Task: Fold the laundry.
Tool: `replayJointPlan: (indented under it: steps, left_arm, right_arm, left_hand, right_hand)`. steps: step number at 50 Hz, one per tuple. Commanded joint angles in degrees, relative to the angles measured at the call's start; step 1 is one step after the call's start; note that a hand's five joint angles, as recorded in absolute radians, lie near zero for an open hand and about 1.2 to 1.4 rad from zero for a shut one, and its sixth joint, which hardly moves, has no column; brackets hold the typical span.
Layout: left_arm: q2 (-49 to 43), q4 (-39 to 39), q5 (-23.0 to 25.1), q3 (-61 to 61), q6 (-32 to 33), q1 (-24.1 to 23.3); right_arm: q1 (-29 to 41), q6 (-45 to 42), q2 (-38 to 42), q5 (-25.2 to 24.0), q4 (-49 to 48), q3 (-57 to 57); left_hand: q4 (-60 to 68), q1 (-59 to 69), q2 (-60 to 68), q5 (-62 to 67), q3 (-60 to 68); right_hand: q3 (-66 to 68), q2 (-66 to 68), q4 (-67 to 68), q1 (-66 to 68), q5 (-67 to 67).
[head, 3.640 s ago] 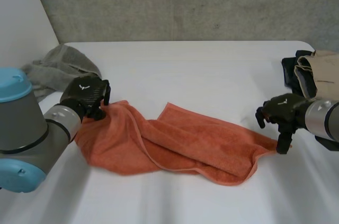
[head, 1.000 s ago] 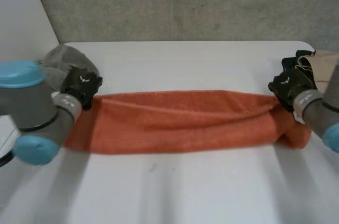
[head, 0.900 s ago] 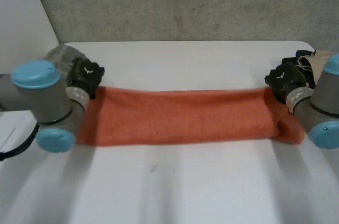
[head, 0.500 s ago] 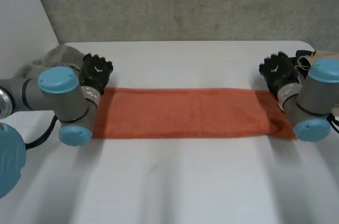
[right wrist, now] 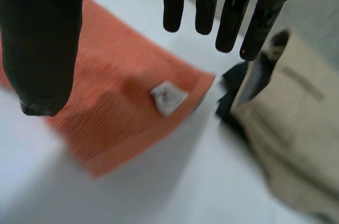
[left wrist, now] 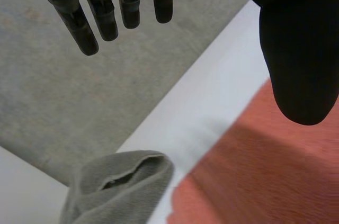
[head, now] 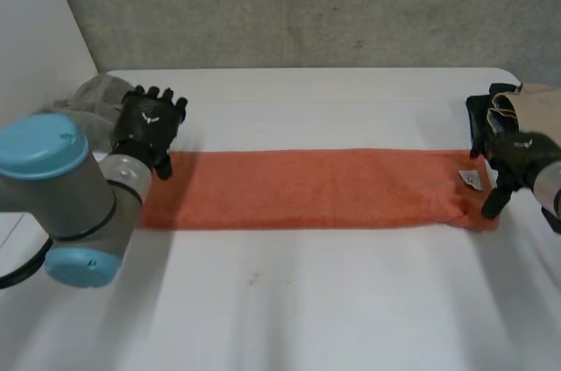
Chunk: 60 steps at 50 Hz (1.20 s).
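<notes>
Grey cloth [head: 88,103] lying bunched at worktop [head: 316,301] edge just beyond left hand [head: 151,125]; beige and black clothes [head: 526,108] sitting piled beside right hand [head: 517,156]. Orange towel [head: 307,189] lying flat as long strip between hands, white tag [head: 471,179] showing near right end. Both hands hovering at towel's ends, fingers straight and spread, gripping nothing.
</notes>
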Motion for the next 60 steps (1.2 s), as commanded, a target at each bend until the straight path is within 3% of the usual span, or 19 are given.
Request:
replayJointPlan:
  steps: [1, 5, 8, 9, 10, 11, 20, 29, 35, 42, 49, 55, 60]
  left_arm:
    - [-0.7, 0.1, 1.3, -1.8, -0.2, -0.7]
    - [-1.1, 0.1, 1.3, -2.4, -0.2, -0.7]
    - [-1.2, 0.1, 1.3, -2.5, -0.2, -0.8]
    - [-1.2, 0.1, 1.3, -2.5, -0.2, -0.8]
    - [-1.2, 0.1, 1.3, -2.5, -0.2, -0.8]
    - [-1.2, 0.1, 1.3, -2.5, -0.2, -0.8]
    - [0.0, 0.0, 1.4, -2.8, -0.2, -0.8]
    - [3.1, 0.0, 1.6, -4.8, -0.2, -0.3]
    - [4.7, 0.0, 1.7, -6.3, -0.2, 0.1]
    - [5.9, -0.1, 1.7, -6.7, -0.1, 0.7]
    - [8.1, -0.1, 1.7, -7.5, -0.2, 1.2]
    - [9.8, -0.1, 1.7, -9.1, -0.3, 1.2]
    - [10.0, -0.1, 1.6, -9.9, -0.3, 1.4]
  right_arm:
    - [-1.5, -0.1, 4.5, -1.1, -7.2, 2.8]
    - [-1.3, -0.6, 7.2, -1.0, -8.9, 2.5]
    - [-1.3, -1.1, 8.8, -0.9, -9.5, 1.6]
    - [-1.3, -1.3, 9.3, -0.9, -9.7, 1.5]
    - [-1.3, -1.7, 10.1, -0.9, -10.5, 0.8]
    - [-1.4, -1.8, 10.4, -0.8, -10.8, 0.5]
    - [-4.9, -6.3, 4.5, 3.2, -14.8, 3.0]
    - [-15.8, -26.1, -0.8, 4.2, -14.4, 4.8]
    - [-19.2, -32.2, -2.5, 4.3, -14.2, 2.6]
    - [-7.0, -26.7, -7.2, 2.5, -15.1, -0.3]
    - [13.8, -24.9, -6.3, -5.2, -17.3, -4.5]
    - [29.6, -25.2, 4.7, -12.5, -21.2, -10.0]
    - [37.2, -25.0, 13.7, -14.0, -22.2, -15.2]
  left_hand:
    - [-1.6, -1.0, -1.5, -2.6, -1.9]
    - [-1.6, -1.0, -1.5, -2.6, -1.9]
    - [-1.6, -1.0, -1.5, -2.6, -1.9]
    - [-1.6, -1.0, -1.5, -2.6, -1.9]
    - [-1.6, -1.0, -1.5, -2.6, -1.9]
    - [-1.6, -1.0, -1.5, -2.6, -1.9]
    - [-1.6, -1.0, -1.5, -2.6, -1.9]
    - [-1.6, -1.0, -1.5, -2.6, -1.9]
    - [-1.6, -1.0, -1.5, -2.6, -1.9]
    - [-1.6, -1.0, -1.5, -2.6, -1.9]
    - [-1.6, -1.0, -1.5, -2.6, -1.9]
    - [-1.6, -1.0, -1.5, -2.6, -1.9]
    - [-1.6, -1.0, -1.5, -2.6, -1.9]
  right_hand:
    - [5.7, 6.8, 5.9, 9.1, 6.0]
    - [10.1, 11.2, 10.3, 13.5, 10.3]
    - [20.8, 21.9, 21.0, 24.2, 21.1]
    - [27.0, 28.1, 27.2, 30.4, 27.3]
    - [51.7, 52.8, 51.9, 55.1, 52.0]
    - [59.1, 60.2, 59.3, 62.5, 59.3]
    - [59.1, 60.3, 59.3, 62.5, 59.4]
    - [59.1, 60.3, 59.3, 62.5, 59.4]
    - [59.1, 60.3, 59.3, 62.5, 59.4]
    - [59.1, 60.3, 59.3, 62.5, 59.4]
    - [59.1, 60.3, 59.3, 62.5, 59.4]
    - [59.1, 60.3, 59.3, 62.5, 59.4]
    - [59.1, 60.3, 59.3, 62.5, 59.4]
